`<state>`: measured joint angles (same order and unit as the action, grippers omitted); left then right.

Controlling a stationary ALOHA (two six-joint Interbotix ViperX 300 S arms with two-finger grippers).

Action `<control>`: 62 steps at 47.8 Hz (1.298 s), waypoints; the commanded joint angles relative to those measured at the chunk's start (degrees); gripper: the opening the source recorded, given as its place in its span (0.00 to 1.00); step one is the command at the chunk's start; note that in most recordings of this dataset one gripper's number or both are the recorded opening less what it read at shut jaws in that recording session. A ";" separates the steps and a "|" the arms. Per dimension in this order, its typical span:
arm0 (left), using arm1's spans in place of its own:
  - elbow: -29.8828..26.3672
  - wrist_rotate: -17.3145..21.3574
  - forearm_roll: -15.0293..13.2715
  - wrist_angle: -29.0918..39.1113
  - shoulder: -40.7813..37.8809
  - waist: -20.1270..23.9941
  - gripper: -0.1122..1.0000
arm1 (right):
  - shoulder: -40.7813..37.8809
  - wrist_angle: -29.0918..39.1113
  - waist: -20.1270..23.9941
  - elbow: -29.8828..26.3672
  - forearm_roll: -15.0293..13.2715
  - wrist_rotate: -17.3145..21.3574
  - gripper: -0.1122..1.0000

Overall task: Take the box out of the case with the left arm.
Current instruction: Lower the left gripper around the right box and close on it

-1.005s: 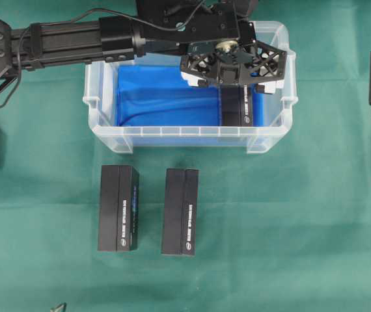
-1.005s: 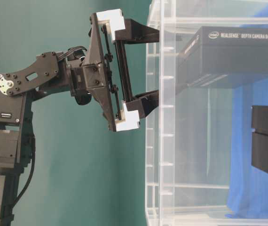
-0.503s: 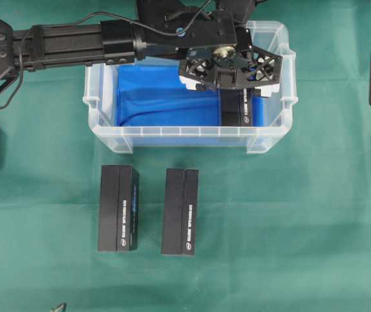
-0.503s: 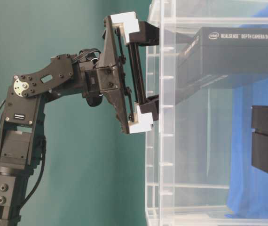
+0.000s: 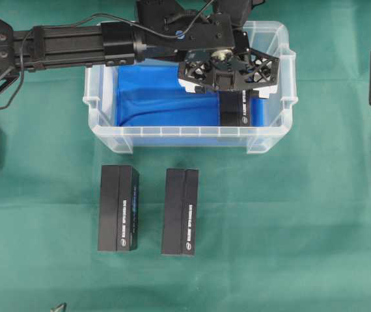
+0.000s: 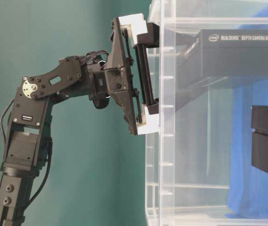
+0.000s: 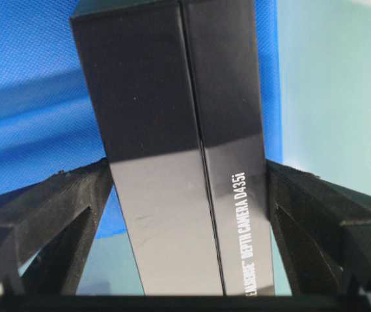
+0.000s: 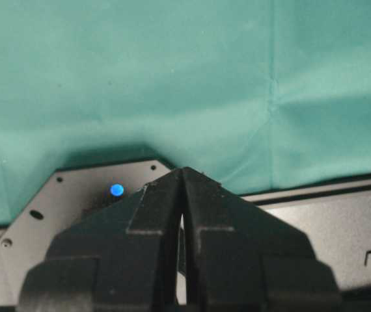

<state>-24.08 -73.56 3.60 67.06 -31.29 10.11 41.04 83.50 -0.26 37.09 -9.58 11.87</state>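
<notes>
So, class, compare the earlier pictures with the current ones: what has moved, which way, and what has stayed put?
The left gripper has pushed further into the case, its open fingers now straddling the box inside. Nothing has been gripped or released yet. The box in the case, the two boxes on the cloth and the shut right gripper are as before.

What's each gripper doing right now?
Left gripper: open, fingers either side of the box, not clamped.
Right gripper: shut, empty.
</notes>
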 commanded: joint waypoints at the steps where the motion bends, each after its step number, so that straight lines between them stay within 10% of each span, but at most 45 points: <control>1: -0.53 -0.09 0.00 -0.18 1.05 0.18 0.86 | 0.09 -0.09 -0.09 -0.53 0.09 0.00 0.10; 16: -0.53 -0.09 -0.26 -0.53 0.97 0.18 0.84 | 0.00 -0.09 -0.09 -0.53 0.09 0.09 0.10; 23: -0.53 -0.18 -0.26 -0.88 0.97 -0.09 0.68 | 0.09 -0.18 -0.09 -0.53 0.09 0.09 0.10; 62: -2.55 -1.49 -0.44 2.29 2.90 -0.88 0.68 | 0.09 -0.09 0.00 -0.53 0.09 0.09 0.10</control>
<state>-24.52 -74.97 3.25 68.12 -31.38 9.58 41.04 83.50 -0.26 37.09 -9.58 11.87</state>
